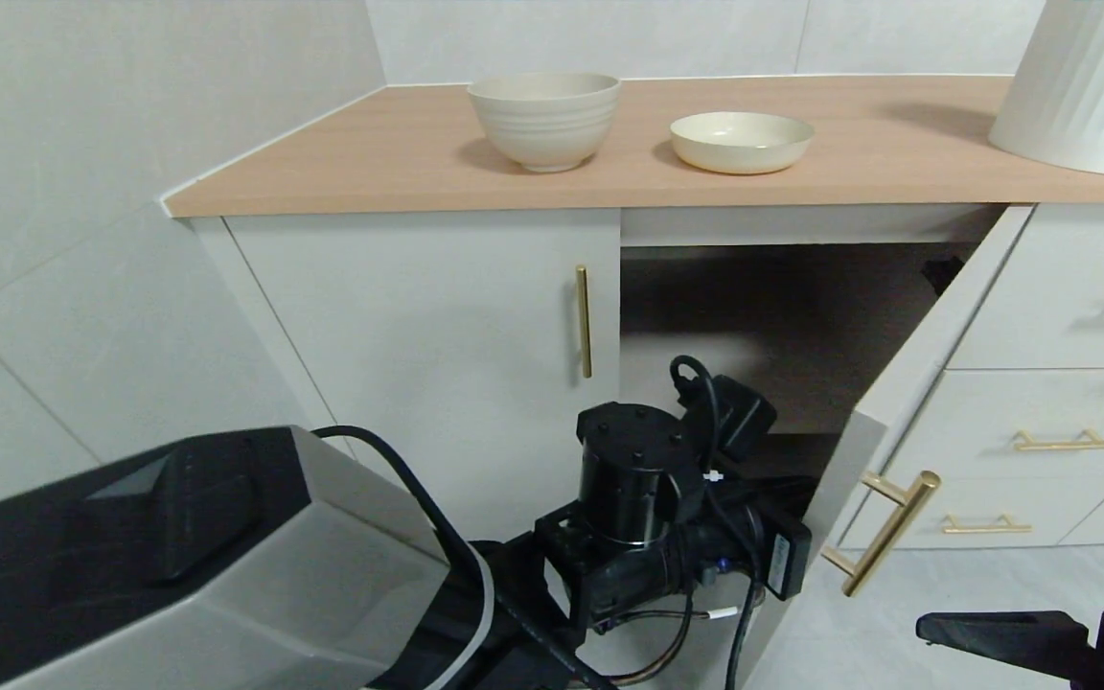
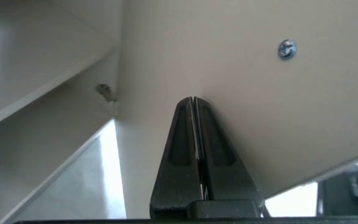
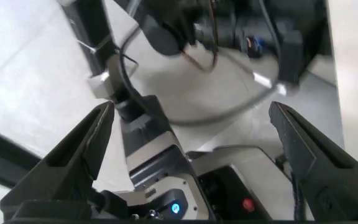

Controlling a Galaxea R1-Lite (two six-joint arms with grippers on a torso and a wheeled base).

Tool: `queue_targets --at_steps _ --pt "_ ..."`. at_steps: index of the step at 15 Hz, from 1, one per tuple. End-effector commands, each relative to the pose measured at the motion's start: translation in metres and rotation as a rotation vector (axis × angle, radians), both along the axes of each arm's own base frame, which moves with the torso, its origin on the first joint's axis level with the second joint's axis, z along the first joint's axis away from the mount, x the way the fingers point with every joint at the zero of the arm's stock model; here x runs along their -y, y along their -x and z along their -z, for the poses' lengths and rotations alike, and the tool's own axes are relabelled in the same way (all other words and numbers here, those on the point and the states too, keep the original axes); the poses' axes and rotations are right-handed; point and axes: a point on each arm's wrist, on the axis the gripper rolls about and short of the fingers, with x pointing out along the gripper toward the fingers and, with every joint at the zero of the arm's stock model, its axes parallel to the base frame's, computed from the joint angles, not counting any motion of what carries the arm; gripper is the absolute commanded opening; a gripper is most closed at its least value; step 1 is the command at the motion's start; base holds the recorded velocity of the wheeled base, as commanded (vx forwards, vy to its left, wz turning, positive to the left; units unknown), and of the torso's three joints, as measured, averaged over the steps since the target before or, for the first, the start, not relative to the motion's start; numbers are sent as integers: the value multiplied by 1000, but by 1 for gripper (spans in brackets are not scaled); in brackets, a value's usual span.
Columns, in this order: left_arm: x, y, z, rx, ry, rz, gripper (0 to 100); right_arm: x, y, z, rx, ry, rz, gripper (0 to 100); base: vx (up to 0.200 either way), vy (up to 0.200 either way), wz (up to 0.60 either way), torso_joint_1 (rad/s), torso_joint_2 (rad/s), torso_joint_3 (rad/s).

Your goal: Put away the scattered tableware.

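A deep ribbed cream bowl (image 1: pixel 544 120) and a shallow cream dish (image 1: pixel 742 141) stand side by side on the wooden countertop (image 1: pixel 341 163). Below them a cabinet door (image 1: pixel 907 383) hangs open, showing a dark compartment. My left arm's wrist (image 1: pixel 636 476) sits low in that opening. The left gripper (image 2: pixel 193 104) is shut on nothing, its tips against the door's pale inner face near a screw (image 2: pixel 286 49). Low at the right, over the floor, my right gripper (image 3: pixel 191 109) stands wide open and holds nothing; it also appears in the head view (image 1: pixel 954 632).
A tall white ribbed container (image 1: pixel 1089 86) stands at the counter's right end. The open door carries a gold bar handle (image 1: pixel 883 532). A shut door with a gold handle (image 1: pixel 584 321) is to the left, drawers (image 1: pixel 1050 412) to the right. Tiled wall on the left.
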Motion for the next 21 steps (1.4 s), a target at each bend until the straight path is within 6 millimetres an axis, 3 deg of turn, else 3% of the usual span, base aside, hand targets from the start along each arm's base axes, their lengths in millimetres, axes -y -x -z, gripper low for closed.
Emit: queue_targets --at_steps 1,4,5,7,13,17,19,21 --pt "6 8 -1 2 4 24 0 0 1 -4 19 -13 -14 100 0 0 0 0 0 0" --pt "19 23 -2 5 14 73 0 -4 5 -7 24 -20 -126 100 0 0 0 0 0 0" --pt "33 46 -2 -5 18 133 0 -9 9 -10 35 -28 -184 100 0 0 0 0 0 0" --pt "38 63 3 -36 15 170 0 -12 15 -11 46 -34 -239 100 0 0 0 0 0 0" --pt "21 53 -5 -13 70 131 0 -12 17 -12 60 -35 -253 100 0 0 0 0 0 0" --pt "-17 40 -42 24 124 51 0 -13 16 -10 51 -29 -252 100 0 0 0 0 0 0" --pt "-48 26 -60 44 141 -28 0 -16 10 -6 20 -7 -228 100 0 0 0 0 0 0" --pt "-100 4 -71 57 142 -176 0 -27 -8 4 -45 52 -104 100 0 0 0 0 0 0"
